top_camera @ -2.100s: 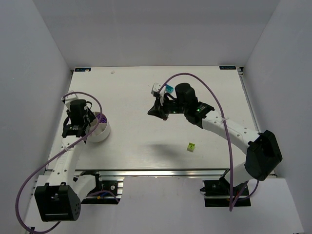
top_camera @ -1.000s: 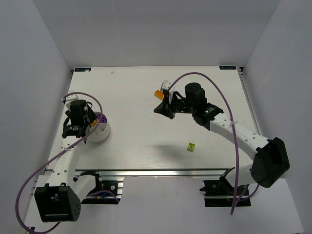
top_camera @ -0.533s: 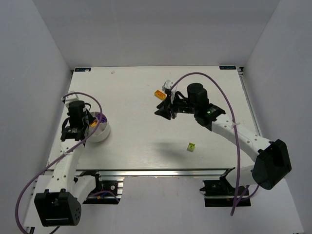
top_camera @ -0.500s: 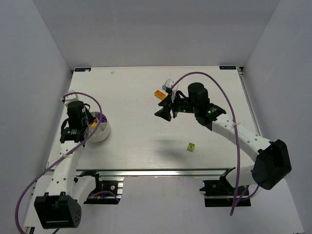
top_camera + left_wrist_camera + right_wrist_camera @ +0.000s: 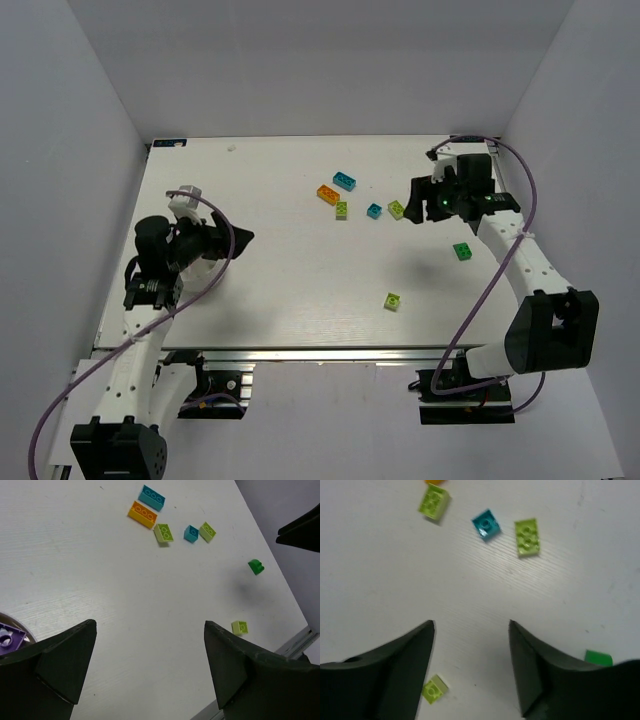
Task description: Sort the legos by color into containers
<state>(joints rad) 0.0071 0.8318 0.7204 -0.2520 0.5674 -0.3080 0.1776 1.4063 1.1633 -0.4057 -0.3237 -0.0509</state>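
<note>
Seven legos lie on the table: a cyan brick (image 5: 345, 181), an orange one (image 5: 328, 194), a lime one (image 5: 342, 210), a small cyan one (image 5: 374, 211), another lime one (image 5: 397, 210), a dark green one (image 5: 462, 251) and a lone lime one (image 5: 393, 301). My left gripper (image 5: 232, 243) is open and empty at the left, pointing right. Of the containers, only the white bowl's rim (image 5: 20, 627) shows, with a purple brick (image 5: 7, 637) inside. My right gripper (image 5: 418, 195) hangs open and empty beside the lime brick (image 5: 527, 536).
The table's right edge (image 5: 508, 215) and the side wall run close behind the right arm. The front rail (image 5: 300, 352) bounds the near side. In the left wrist view the right gripper's dark fingers (image 5: 300, 530) show at the top right.
The left gripper left the bowl, swung right and opened. The right gripper drew back from the orange brick to the far right and opened. More bricks now show.
</note>
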